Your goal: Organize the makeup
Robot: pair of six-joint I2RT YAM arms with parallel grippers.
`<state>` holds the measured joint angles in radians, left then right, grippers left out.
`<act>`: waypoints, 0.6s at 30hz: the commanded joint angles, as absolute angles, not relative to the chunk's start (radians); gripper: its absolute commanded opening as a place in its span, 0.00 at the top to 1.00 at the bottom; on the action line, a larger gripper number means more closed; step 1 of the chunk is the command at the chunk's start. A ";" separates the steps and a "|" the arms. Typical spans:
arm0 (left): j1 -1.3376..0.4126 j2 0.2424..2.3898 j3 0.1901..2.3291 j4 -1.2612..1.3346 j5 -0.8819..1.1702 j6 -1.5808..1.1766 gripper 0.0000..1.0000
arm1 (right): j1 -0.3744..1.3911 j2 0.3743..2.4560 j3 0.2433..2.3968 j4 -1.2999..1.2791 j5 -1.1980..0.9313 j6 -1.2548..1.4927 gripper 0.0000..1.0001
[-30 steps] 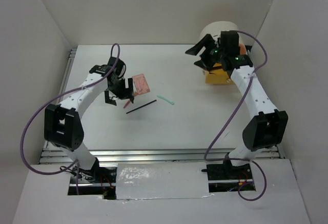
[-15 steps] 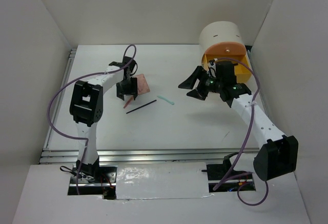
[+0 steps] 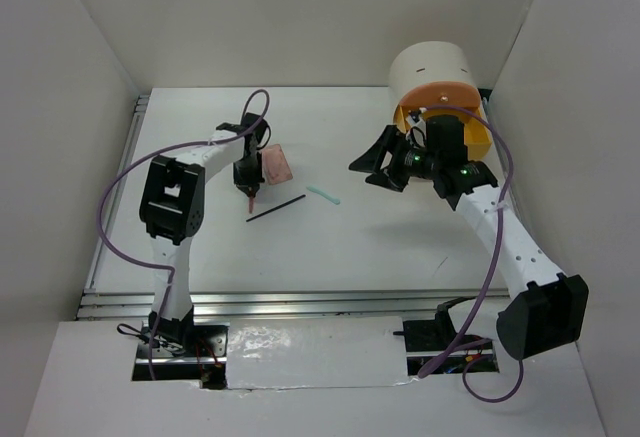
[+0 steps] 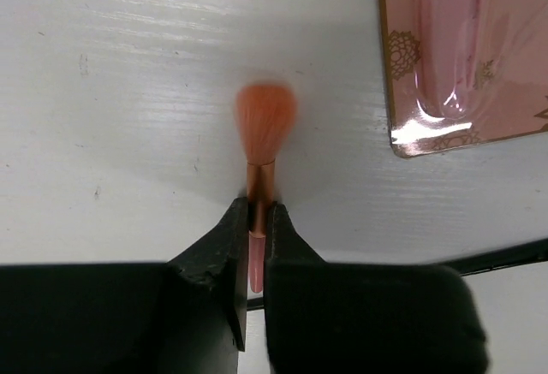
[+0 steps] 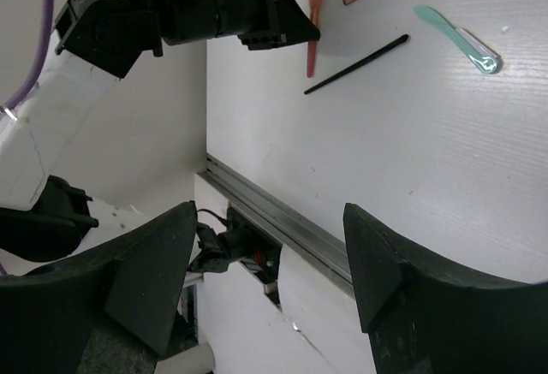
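Observation:
My left gripper [image 3: 247, 183] is shut on the red-handled brush [image 4: 265, 117], low over the table; its handle sits between the jaws and its orange bristles point away. The pink palette [image 3: 277, 165] lies flat just right of it, also at the left wrist view's top right [image 4: 462, 49]. A thin black pencil [image 3: 276, 208] and a mint-green stick [image 3: 323, 195] lie on the table nearby. My right gripper [image 3: 378, 170] hangs open and empty above the table, left of the drawer unit. The right wrist view shows brush [image 5: 313, 32], pencil [image 5: 355, 64] and stick [image 5: 458, 40].
The round cream drawer unit [image 3: 432, 69] stands at the back right with its yellow drawer [image 3: 475, 137] pulled out behind my right wrist. White walls enclose the table on three sides. A metal rail [image 3: 300, 300] runs along the near edge.
My left gripper has closed on the brush handle. My right arm swung away from the drawer unit toward the table's middle, then held nearly still.

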<state>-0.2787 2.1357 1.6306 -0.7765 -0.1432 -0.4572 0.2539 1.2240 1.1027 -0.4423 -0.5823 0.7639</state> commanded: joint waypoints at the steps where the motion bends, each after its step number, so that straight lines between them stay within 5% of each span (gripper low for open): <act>1: -0.284 2.155 1.557 -0.779 -0.182 -0.483 0.90 | 0.261 1.226 1.170 -0.437 -0.609 0.746 0.23; 4: -0.284 2.085 1.520 -0.778 -0.187 -0.498 1.00 | 0.262 1.232 1.184 -0.440 -0.611 0.746 0.23; 11: -0.284 1.899 1.656 -0.827 -0.143 -0.517 1.00 | 0.259 1.207 1.160 -0.416 -0.565 0.744 0.24; 18: -0.311 1.760 1.767 -0.603 0.473 -0.541 1.00 | 0.253 1.206 1.033 -0.134 -0.739 0.761 0.26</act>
